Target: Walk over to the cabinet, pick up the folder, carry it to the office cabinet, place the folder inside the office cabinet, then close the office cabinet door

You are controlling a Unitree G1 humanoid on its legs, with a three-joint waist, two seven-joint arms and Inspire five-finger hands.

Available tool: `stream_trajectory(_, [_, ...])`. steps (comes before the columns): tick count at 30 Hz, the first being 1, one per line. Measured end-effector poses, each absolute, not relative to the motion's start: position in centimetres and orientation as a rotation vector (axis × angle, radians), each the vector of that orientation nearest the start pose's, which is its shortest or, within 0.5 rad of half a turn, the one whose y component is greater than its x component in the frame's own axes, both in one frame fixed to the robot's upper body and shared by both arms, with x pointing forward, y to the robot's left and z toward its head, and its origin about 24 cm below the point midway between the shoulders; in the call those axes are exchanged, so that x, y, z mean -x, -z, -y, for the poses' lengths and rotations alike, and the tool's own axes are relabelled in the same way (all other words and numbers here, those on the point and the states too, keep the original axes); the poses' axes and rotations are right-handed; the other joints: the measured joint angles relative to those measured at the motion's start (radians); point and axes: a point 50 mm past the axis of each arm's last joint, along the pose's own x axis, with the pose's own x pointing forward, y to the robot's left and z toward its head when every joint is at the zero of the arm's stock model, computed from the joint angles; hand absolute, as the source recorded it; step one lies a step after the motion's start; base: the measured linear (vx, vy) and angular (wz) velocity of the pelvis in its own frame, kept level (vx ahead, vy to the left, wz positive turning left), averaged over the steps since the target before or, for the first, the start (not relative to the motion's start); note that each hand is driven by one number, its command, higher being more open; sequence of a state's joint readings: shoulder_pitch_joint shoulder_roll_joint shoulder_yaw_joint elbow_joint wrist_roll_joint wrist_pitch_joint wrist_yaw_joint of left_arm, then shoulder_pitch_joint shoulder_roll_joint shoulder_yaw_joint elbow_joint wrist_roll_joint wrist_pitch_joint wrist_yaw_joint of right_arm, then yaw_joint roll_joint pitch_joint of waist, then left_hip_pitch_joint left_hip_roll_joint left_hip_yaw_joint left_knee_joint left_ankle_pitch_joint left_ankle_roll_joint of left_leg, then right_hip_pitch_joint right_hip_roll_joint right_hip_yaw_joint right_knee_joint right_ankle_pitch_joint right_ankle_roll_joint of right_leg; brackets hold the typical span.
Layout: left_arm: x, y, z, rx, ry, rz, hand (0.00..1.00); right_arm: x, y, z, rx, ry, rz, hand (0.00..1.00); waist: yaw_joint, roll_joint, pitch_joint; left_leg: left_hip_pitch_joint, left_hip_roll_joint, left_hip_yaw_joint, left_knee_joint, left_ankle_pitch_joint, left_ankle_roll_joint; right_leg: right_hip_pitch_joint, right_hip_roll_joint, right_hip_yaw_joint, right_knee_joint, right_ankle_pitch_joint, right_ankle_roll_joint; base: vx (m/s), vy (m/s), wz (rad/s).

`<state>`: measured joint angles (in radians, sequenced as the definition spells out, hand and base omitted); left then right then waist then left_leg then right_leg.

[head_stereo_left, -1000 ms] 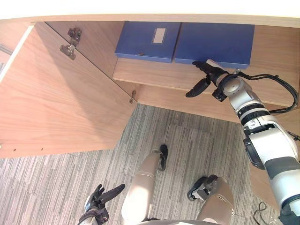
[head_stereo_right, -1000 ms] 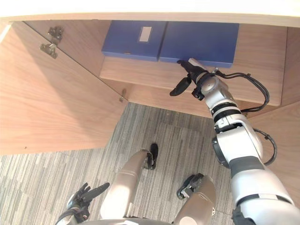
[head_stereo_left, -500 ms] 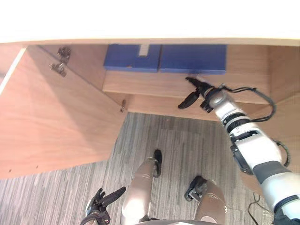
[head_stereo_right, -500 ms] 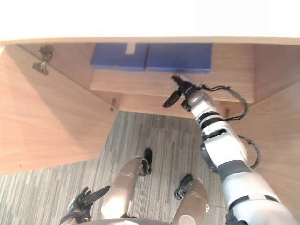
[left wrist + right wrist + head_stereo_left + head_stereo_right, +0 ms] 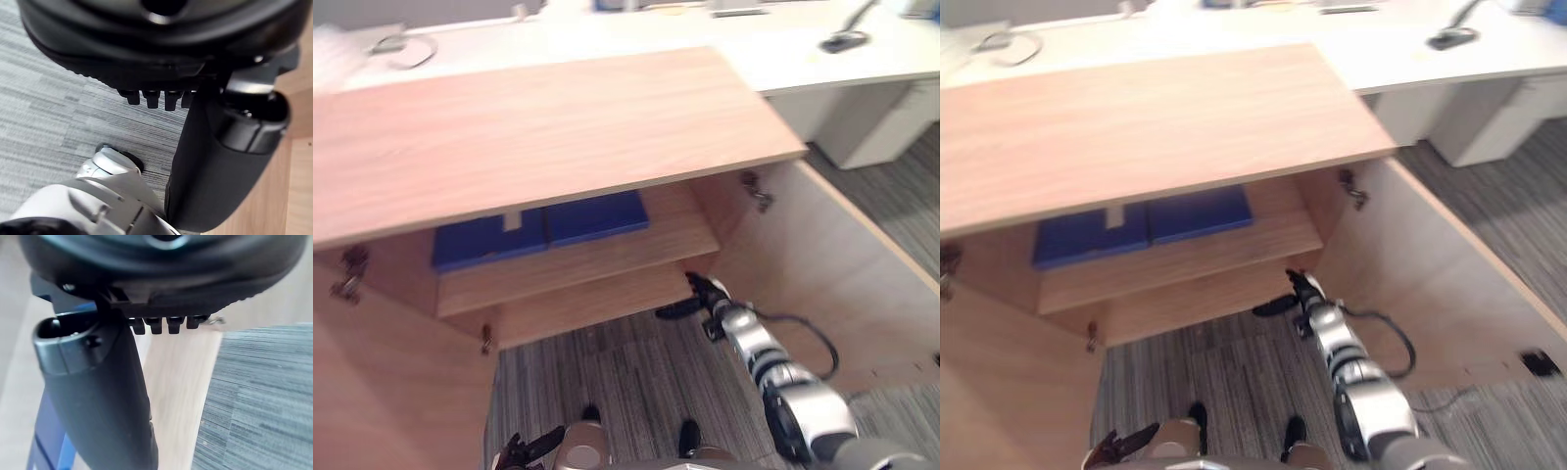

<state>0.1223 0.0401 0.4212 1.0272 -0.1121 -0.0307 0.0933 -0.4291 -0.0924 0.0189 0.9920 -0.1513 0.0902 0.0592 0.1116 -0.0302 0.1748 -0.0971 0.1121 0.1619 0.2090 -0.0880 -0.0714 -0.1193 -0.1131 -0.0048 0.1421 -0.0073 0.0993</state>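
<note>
Office cabinet [image 5: 538, 127] seen from above, both doors swung wide: left door [image 5: 382, 392], right door [image 5: 822, 264].

Two blue folders are seen lying flat, side by side and touching, on the inner shelf [image 5: 578, 262] – the labelled folder [image 5: 484, 245] to the left, the plain folder [image 5: 597, 217] to the right. Neither is held.

The right robot hand [image 5: 705, 297] is held out low at the front edge of the cabinet's bottom board, over the grey carpet [image 5: 636, 382]. Its fingers are stretched straight toward the cabinet and its thumb [image 5: 98, 396] is spread away from them. Nothing is grasped, and contact with the board cannot be made out. The plain folder lies above and well apart from it.

The left robot hand [image 5: 524, 450] is seen low over the carpet, beside the left door. Its fingers are loosely spread and it is empty.

Behind the cabinet a white tabletop [image 5: 803, 49] is noted, with small items on it too blurred to tell.
</note>
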Motion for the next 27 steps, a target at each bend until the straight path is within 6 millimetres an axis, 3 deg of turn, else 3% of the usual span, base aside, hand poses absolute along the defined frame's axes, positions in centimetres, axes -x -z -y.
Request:
stream_trajectory(1, [-6.9,16.0,-22.7,0.202,-0.601,-1.082,1.0,-27.5,7.6,15.8,0.255,-0.135,-0.699,1.0,-0.017,-0.005,-0.003,0.014,-0.006,0.014,-0.016,0.007,0.002,-0.001,-0.003,0.016,-0.002,0.006,0.002,-0.08,0.093,-0.84])
stream_trajectory(3, [-7.2,16.0,-23.0,0.169,-0.594,-1.085,1.0,-22.4,11.1,17.9,0.137,-0.021,-0.845,1.0,-0.052,-0.018,-0.012,0.061,-0.028,0.046,-0.053,0.01,0.004,-0.001,-0.006,0.079,-0.025,0.037,0.009,-0.1,0.089,-0.76])
stream_trajectory(4, [-7.4,15.9,-23.1,0.159,-0.592,-1.081,1.0,-21.1,11.8,18.3,0.109,0.015,-0.879,1.0,-0.055,-0.022,-0.013,0.07,-0.037,0.045,-0.062,0.004,-0.005,-0.004,-0.006,0.096,-0.027,0.045,0.009,-0.11,0.099,-0.93])
stream_trajectory(5, [-7.6,15.8,-23.2,0.141,-0.598,-1.078,1.0,-19.0,12.9,19.0,0.07,0.072,-0.934,1.0,-0.063,-0.026,-0.01,0.093,-0.052,0.044,-0.074,-0.007,0.005,-0.012,0.0,0.104,-0.031,0.075,0.002,-0.09,0.085,-0.97])
stream_trajectory(6, [-7.7,15.8,-23.1,0.14,-0.6,-1.077,1.0,-18.0,13.3,19.2,0.052,0.1,-0.957,1.0,-0.063,-0.025,-0.01,0.103,-0.055,0.046,-0.078,-0.011,0.011,-0.022,0.008,0.085,-0.032,0.097,-0.019,-0.12,0.084,-1.37])
stream_trajectory(7, [-7.7,15.9,-23.0,0.139,-0.61,-1.08,1.0,-16.4,14.0,19.6,0.035,0.145,-1.001,1.0,-0.067,-0.015,-0.005,0.118,-0.032,0.089,-0.081,-0.001,0.039,-0.014,0.007,-0.026,-0.043,0.115,-0.084,-0.15,0.016,-1.4])
stream_trajectory(8, [-8.0,15.8,-22.8,0.139,-0.605,-1.073,1.0,-14.7,14.7,20.3,0.01,0.209,-1.046,1.0,-0.074,-0.008,0.002,0.14,-0.02,0.142,-0.081,0.008,0.048,-0.037,-0.047,-0.195,0.053,0.047,-0.117,-0.16,0.01,-1.24])
stream_trajectory(11, [-7.8,15.9,-22.5,0.132,-0.615,-1.072,1.0,-11.3,15.7,21.0,-0.09,0.339,-1.115,1.0,-0.085,0.026,-0.016,0.19,0.032,0.23,-0.085,0.014,0.03,-0.04,-0.179,-0.41,0.339,-0.054,-0.121,-0.13,-0.033,-0.92])
stream_trajectory(12, [-7.7,15.9,-22.5,0.13,-0.619,-1.075,1.0,-11.2,15.7,21.0,-0.092,0.342,-1.115,1.0,-0.087,0.027,-0.027,0.19,0.045,0.241,-0.088,0.018,0.02,-0.036,-0.191,-0.42,0.371,-0.066,-0.119,-0.05,-0.129,-0.81])
stream_trajectory(13, [-7.7,15.9,-22.5,0.118,-0.614,-1.072,1.0,-10.9,15.8,20.7,-0.097,0.345,-1.118,1.0,-0.087,0.019,-0.044,0.189,0.06,0.261,-0.105,0.029,0.005,-0.014,-0.216,-0.429,0.398,-0.089,-0.089,-0.06,-0.296,-0.67])
stream_trajectory(14, [-7.6,15.9,-22.6,0.105,-0.604,-1.072,1.0,-10.6,16.0,20.1,-0.115,0.344,-1.125,1.0,-0.087,-0.01,-0.062,0.186,0.051,0.265,-0.13,0.036,-0.022,0.021,-0.228,-0.421,0.344,-0.124,-0.02,-0.03,-0.302,-0.63])
stream_trajectory(15, [-7.7,15.8,-22.9,0.096,-0.602,-1.069,1.0,-10.4,16.1,19.7,-0.127,0.344,-1.131,1.0,-0.086,-0.03,-0.074,0.184,0.036,0.256,-0.146,0.042,-0.035,0.033,-0.217,-0.413,0.279,-0.157,0.027,-0.01,-0.376,-0.52])
stream_trajectory(17, [-7.3,16.2,-21.7,0.116,-0.575,-1.101,1.0,-9.5,16.3,20.3,-0.157,0.405,-1.152,1.0,-0.084,0.02,-0.099,0.192,0.049,0.189,-0.204,0.056,-0.052,0.067,-0.093,-0.414,0.128,-0.102,-0.014,0.03,-0.21,-0.62])
stream_trajectory(18, [-7.0,16.3,-21.4,0.12,-0.572,-1.108,1.0,-9.4,16.3,20.4,-0.162,0.42,-1.157,1.0,-0.077,0.035,-0.105,0.205,0.049,0.174,-0.218,0.064,-0.04,0.07,-0.052,-0.399,0.101,-0.091,-0.03,0.05,-0.081,-0.74])
stream_trajectory(20, [-6.7,16.4,-21.7,0.11,-0.575,-1.122,1.0,-9.5,16.3,20.3,-0.174,0.43,-1.152,1.0,-0.071,0.033,-0.108,0.221,0.081,0.177,-0.226,0.074,-0.043,0.07,-0.005,-0.377,0.085,-0.09,-0.053,0.04,-0.132,-0.55])
stream_trajectory(25, [-6.8,16.3,-21.6,0.105,-0.564,-1.119,1.0,-10.6,15.5,22.1,-0.138,0.483,-1.087,1.0,-0.091,0.037,-0.113,0.22,0.094,0.174,-0.231,0.083,-0.05,0.069,0.015,-0.375,0.077,-0.094,-0.061,0.03,-0.062,-0.05])
stream_trajectory(27, [-7.0,16.3,-21.7,0.093,-0.555,-1.113,1.0,-12.5,14.4,22.6,-0.121,0.486,-0.994,1.0,-0.092,0.035,-0.114,0.217,0.085,0.17,-0.241,0.084,-0.052,0.069,0.016,-0.374,0.062,-0.083,-0.055,0.01,0.046,0.03])
